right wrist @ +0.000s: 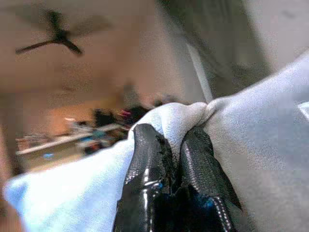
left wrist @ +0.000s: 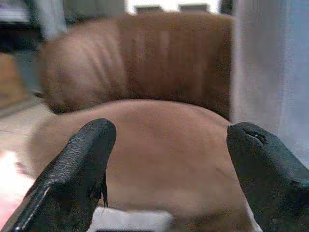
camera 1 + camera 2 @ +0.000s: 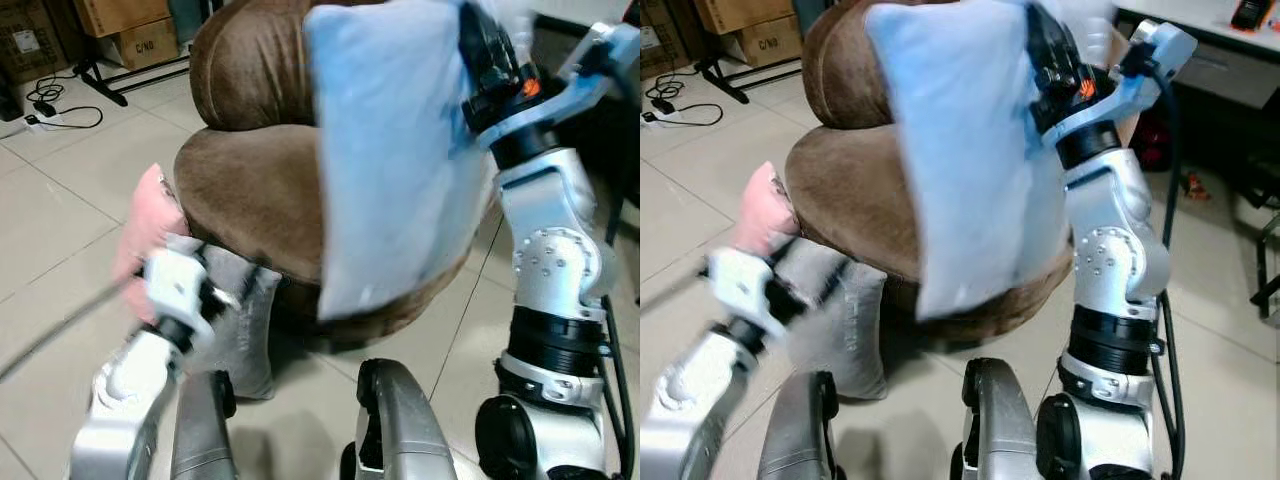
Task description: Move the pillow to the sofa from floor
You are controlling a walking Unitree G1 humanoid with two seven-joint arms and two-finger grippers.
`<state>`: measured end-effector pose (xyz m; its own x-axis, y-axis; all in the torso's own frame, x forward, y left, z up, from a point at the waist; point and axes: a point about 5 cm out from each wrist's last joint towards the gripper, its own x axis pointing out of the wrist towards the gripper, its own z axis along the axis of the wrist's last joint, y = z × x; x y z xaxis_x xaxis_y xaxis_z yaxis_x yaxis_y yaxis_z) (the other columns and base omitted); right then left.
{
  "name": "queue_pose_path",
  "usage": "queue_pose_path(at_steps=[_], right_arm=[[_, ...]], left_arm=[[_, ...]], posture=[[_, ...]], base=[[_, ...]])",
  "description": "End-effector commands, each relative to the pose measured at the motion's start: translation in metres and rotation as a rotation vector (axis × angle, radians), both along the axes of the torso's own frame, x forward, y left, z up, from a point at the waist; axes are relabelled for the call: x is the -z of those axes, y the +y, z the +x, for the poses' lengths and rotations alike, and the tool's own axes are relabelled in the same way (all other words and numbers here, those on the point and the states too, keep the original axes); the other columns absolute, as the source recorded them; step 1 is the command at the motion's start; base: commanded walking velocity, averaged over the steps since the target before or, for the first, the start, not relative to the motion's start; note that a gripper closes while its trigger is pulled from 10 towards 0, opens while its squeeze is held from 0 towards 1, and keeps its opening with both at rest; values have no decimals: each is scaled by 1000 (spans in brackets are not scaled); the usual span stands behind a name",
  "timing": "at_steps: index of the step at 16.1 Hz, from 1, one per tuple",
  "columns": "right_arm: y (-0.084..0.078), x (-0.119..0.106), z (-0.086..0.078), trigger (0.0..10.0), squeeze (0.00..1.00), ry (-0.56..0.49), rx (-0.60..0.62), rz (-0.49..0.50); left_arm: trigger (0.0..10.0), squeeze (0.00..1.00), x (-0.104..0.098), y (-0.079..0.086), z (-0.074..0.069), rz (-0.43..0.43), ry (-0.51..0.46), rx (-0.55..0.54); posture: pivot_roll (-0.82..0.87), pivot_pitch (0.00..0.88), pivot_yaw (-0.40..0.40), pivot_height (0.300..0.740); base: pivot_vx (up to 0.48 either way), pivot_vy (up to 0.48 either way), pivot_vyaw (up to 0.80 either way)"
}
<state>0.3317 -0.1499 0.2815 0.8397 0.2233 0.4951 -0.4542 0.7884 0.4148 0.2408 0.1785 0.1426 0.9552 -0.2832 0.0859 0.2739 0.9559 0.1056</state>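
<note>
Pale floor tiles (image 3: 60, 220) run under a round brown sofa (image 3: 250, 190) that stands right before the robot, with cardboard boxes (image 3: 125, 25) and a black cable (image 3: 60, 105) further behind on the left. At the foot of the sofa a grey pillow (image 3: 240, 320) leans against its base, and a pink cushion (image 3: 145, 225) lies just beside it on the floor.

The light blue pillow (image 3: 390, 150) is already off the floor. The right gripper (image 1: 169, 159) is raised high and its two black fingers are pressed together on a fold at the pillow's upper edge, so the pillow hangs down in front of the sofa seat, its lower corner near the front rim of the seat. The left gripper (image 2: 169, 164) is low, near the grey pillow, with its fingers spread wide apart and nothing between them; it faces the sofa seat.

I judge that the carrying step is in hand and the placing is not yet done. The next move calls for bringing the right arm forward over the seat, lowering the pillow until it rests on the brown cushion, and only then loosening the pinch
</note>
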Motion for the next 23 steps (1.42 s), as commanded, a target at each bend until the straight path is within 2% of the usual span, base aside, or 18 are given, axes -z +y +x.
queue_pose_path(at_steps=[1,2,3,4,5,7,9,13,15,19,23], right_arm=[[-8,20,2,10000,0,84,55,10],[-2,53,4,10000,0,198,77,-56],[2,73,5,10000,0,275,101,-108],[7,113,6,10000,0,408,164,-201],[9,139,5,10000,0,491,198,-223],[13,166,-2,10000,0,578,196,-187],[14,162,-3,10000,0,566,169,-125],[24,140,-11,10000,0,411,161,-293],[31,137,-19,10000,0,359,124,-360],[34,133,-31,10000,0,306,157,-409],[36,131,-40,10000,0,290,132,-427]], left_arm=[[10000,0,-4,4,0,12,-15,-34],[10000,0,-4,7,0,24,-21,-47],[10000,0,-4,7,0,27,-20,-51],[10000,0,-1,8,3,35,-23,-63],[10000,0,1,7,5,42,-25,-75],[10000,0,3,5,6,46,-24,-87],[10000,0,3,6,6,45,-24,-93],[10000,0,8,-3,9,26,-27,-89],[10000,0,8,-8,11,20,-30,-71],[10000,0,8,-14,10,22,-37,-49],[10000,0,10,-8,3,33,-34,-77]], posture=[[15,0,-75,528],[18,0,-76,528],[22,0,-77,528],[23,0,-73,528],[24,0,-70,528],[30,0,-75,528],[25,0,-71,542],[13,0,-62,582],[13,0,-64,602],[10,0,-63,637],[18,0,-78,677]], base=[[0,0,0],[0,0,0],[0,0,0],[0,0,0],[0,0,0],[0,0,0],[0,0,0],[0,0,0],[0,0,0],[0,0,0],[0,0,0]])
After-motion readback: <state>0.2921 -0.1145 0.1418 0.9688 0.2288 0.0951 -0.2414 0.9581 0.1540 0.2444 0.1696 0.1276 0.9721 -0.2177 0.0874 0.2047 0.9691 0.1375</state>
